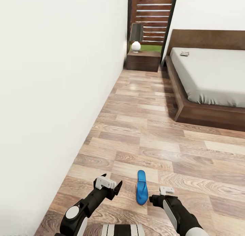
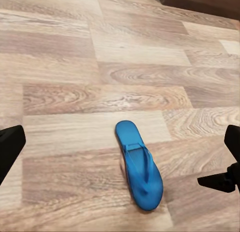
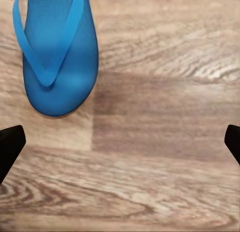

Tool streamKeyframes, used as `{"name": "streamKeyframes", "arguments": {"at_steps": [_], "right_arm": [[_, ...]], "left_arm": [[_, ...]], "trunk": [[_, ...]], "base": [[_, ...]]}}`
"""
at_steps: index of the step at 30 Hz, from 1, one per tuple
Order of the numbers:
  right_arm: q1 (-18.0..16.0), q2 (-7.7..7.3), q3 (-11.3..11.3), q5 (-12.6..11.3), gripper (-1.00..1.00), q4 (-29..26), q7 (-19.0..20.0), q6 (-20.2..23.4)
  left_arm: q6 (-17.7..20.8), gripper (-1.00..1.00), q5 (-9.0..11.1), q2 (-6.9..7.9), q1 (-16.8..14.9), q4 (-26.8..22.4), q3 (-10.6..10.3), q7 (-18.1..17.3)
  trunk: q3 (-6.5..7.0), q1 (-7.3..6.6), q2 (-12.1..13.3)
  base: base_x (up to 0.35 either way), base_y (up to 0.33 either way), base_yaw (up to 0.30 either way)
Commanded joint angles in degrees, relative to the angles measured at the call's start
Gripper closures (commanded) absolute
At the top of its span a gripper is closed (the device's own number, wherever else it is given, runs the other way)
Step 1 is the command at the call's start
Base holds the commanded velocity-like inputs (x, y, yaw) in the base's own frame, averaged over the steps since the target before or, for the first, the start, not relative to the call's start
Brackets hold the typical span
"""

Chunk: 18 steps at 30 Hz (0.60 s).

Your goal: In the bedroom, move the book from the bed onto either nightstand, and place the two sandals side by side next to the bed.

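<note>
Wood-plank floor runs along a white wall on the left of the frame, with the bed at upper right and a nightstand with a lamp at top center. The book sits on the mattress near the headboard. One blue sandal lies flat on the floor at bottom center, between the left gripper and right gripper, touching neither. Both sets of fingers are spread wide and hold nothing.
</note>
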Motion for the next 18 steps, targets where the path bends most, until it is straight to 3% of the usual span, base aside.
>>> {"name": "streamKeyframes", "arguments": {"at_steps": [1, 15, 18], "right_arm": [[-0.01, 0.02, -0.04, -0.60, -1.00, -0.10, -0.35, 0.25], [-0.01, 0.30, -0.04, -0.60, -1.00, -0.10, -0.33, 0.25], [-0.01, 0.35, -0.04, -0.60, -1.00, -0.10, -0.34, 0.25]], "left_arm": [[0.35, -1.00, -0.03, -0.01, -0.02, -0.10, 0.06, -0.24], [0.35, -1.00, 0.11, 0.15, -0.03, -0.43, 0.50, -0.24], [0.34, -1.00, 0.28, 0.26, -0.02, -0.58, 0.79, -0.32]], "trunk": [[-0.27, 0.01, -0.03], [-3.37, 0.37, -0.22], [-3.37, 0.37, -0.22]], "base": [[0.000, 0.000, 0.000], [0.000, 0.000, 0.000], [0.000, 0.000, 0.000]]}}
